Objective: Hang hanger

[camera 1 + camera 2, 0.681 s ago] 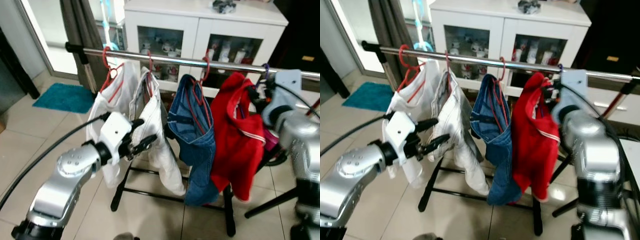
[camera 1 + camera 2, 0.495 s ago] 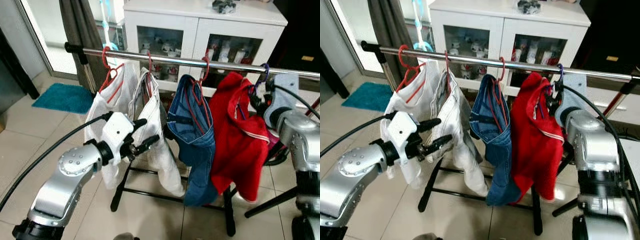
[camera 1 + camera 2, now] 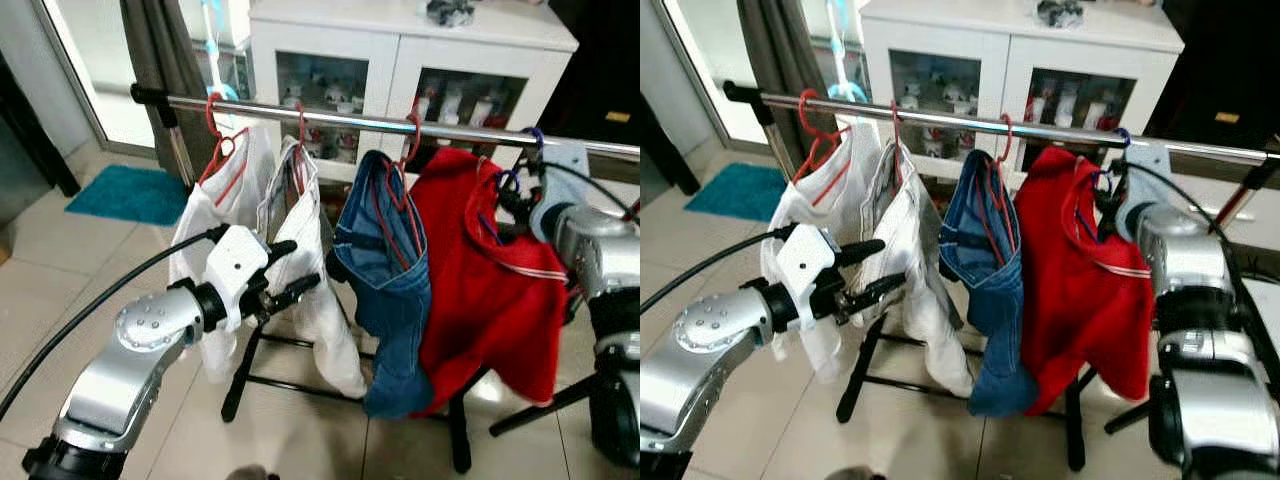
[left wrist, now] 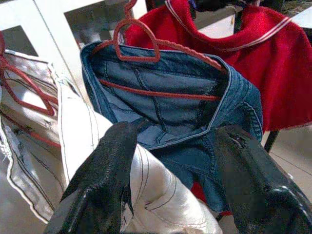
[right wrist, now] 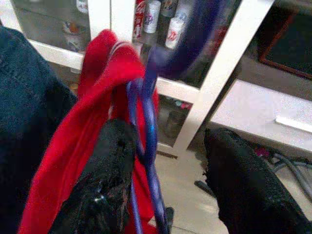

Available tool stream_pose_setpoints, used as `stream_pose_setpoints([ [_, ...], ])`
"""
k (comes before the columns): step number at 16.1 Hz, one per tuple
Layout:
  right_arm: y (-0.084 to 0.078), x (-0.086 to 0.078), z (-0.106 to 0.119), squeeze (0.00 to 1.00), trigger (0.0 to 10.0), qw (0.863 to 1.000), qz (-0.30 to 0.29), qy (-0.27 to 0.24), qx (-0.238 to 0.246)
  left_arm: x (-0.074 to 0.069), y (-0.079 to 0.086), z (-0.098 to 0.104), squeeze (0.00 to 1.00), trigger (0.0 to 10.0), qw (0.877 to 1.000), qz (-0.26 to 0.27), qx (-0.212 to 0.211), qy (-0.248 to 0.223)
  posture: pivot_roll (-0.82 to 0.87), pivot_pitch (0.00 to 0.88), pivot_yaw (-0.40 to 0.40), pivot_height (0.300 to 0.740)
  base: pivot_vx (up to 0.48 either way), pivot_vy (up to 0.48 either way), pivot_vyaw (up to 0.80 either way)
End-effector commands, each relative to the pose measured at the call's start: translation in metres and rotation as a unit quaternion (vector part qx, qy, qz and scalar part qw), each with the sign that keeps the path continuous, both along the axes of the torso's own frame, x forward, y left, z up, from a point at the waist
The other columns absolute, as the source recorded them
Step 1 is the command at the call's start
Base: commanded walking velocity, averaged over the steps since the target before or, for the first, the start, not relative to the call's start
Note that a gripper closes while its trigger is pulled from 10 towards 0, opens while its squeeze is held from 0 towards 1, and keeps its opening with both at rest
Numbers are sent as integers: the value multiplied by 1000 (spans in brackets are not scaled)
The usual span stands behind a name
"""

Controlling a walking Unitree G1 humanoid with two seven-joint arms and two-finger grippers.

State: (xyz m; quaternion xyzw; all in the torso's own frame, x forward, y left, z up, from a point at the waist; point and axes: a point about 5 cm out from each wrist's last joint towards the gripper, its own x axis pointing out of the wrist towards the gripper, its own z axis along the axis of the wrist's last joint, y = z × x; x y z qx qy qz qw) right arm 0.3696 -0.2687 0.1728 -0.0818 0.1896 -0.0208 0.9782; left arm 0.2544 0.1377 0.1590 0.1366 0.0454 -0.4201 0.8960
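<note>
The purple hanger (image 3: 512,178) carrying the red garment (image 3: 490,280) sits at the right end of the row, its hook (image 3: 1122,137) up at the metal rail (image 3: 350,120) and apparently over it, though I can't confirm it's fully seated. My right gripper (image 5: 163,161) is right at the hanger neck: fingers (image 5: 114,156) spread apart, one touching the purple wire, not clamped on it. I judge the hang as basically done; what's left is pulling my right arm clear and checking that the hook holds.

My left gripper (image 4: 175,161) hovers near the white trousers (image 3: 315,290), fingers open, holding nothing, with the denim piece (image 4: 180,112) just beyond.

Count: four garments on the rail, left to right, white shirt (image 3: 225,215), white trousers, denim, red. Four hangers: three red ones (image 3: 215,140), one purple. One rail on a black stand (image 3: 245,375). Far behind, one white cabinet (image 3: 400,50) with glass doors. One teal mat (image 3: 125,195) on the tiled floor at far left.
</note>
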Motion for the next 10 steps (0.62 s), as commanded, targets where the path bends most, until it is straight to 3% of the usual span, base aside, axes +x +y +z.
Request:
stream_pose_setpoints([
  [1,-4,3,1,0,10000,1000,8,2,-7,1,-3,4,0,10000,1000,-11,2,-4,45,0,-2,740,0,0,0],
  [2,-5,5,-1,0,8902,1000,10,6,-12,2,-4,5,0,10000,1000,-13,2,-5,45,0,-2,740,0,0,0],
  [3,-5,5,-1,0,8902,1000,10,7,-13,2,-4,5,0,10000,1000,-13,1,-5,45,0,-2,740,0,0,0],
  [4,-4,8,-2,0,2588,1000,13,10,-11,1,-5,7,0,10000,1000,-21,-6,-3,45,0,-2,740,0,0,0],
  [5,-4,9,-4,0,314,1000,15,13,-8,-1,-6,8,0,10000,999,-29,-16,-1,50,0,-8,740,0,0,0],
  [10,-3,11,-8,0,0,1000,16,17,2,-6,-12,13,0,10000,997,-57,-43,9,52,0,-8,740,0,0,0],
])
